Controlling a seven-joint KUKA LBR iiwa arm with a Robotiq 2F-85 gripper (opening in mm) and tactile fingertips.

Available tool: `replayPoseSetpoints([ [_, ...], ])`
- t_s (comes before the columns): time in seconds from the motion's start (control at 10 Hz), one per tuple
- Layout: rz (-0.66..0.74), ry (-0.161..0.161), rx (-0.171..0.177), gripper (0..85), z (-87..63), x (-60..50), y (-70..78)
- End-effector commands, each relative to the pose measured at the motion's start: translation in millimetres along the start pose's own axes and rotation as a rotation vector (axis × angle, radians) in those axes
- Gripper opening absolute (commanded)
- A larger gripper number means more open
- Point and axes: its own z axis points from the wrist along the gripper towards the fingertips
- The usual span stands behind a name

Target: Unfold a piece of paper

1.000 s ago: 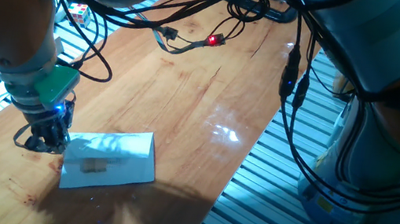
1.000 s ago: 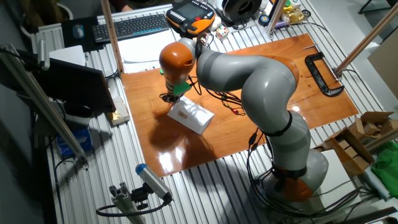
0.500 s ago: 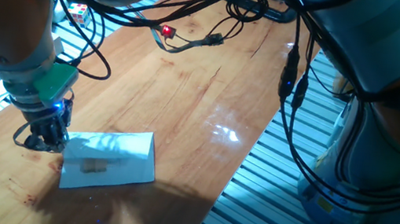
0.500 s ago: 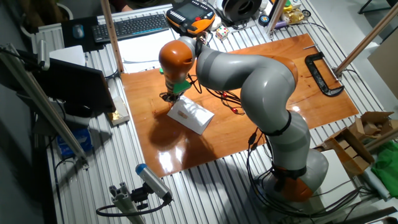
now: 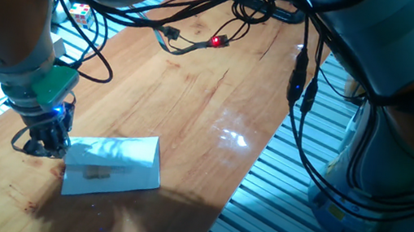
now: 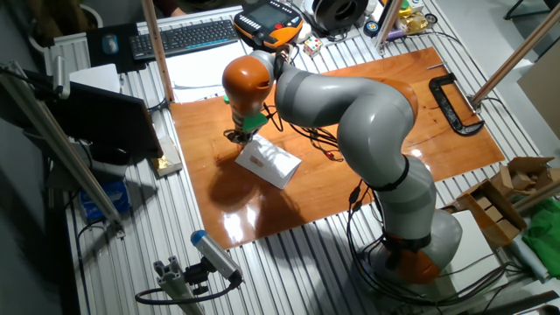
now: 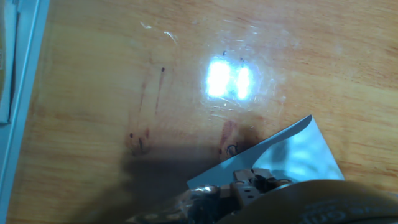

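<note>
Paper (image 5: 113,166) (folded) lies touching hand (image 5: 45,144)

The piece of paper (image 5: 113,166) is white with faint grey print and a small tan block; the table (image 5: 202,91) is glossy orange-brown wood grain with dark reddish stains; the arm (image 6: 350,105) is grey with orange joints, a green band above the black gripper (image 5: 45,144)
</note>
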Motion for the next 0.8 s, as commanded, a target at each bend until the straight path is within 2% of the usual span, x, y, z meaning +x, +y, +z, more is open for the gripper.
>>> replayPoseSetpoints([
  [0.0, 0.02, -0.005, -0.003, 2.0, 0.1, 0.1, 0.3],
  [0.3, 0.051, 0.021, -0.019, 2.0, 0.1, 0.1, 0.3],
  [0.5, 0.042, 0.029, -0.057, 2.0, 0.1, 0.1, 0.3],
  [0.7, 0.001, 0.04, -0.058, 2.0, 0.1, 0.1, 0.3],
])
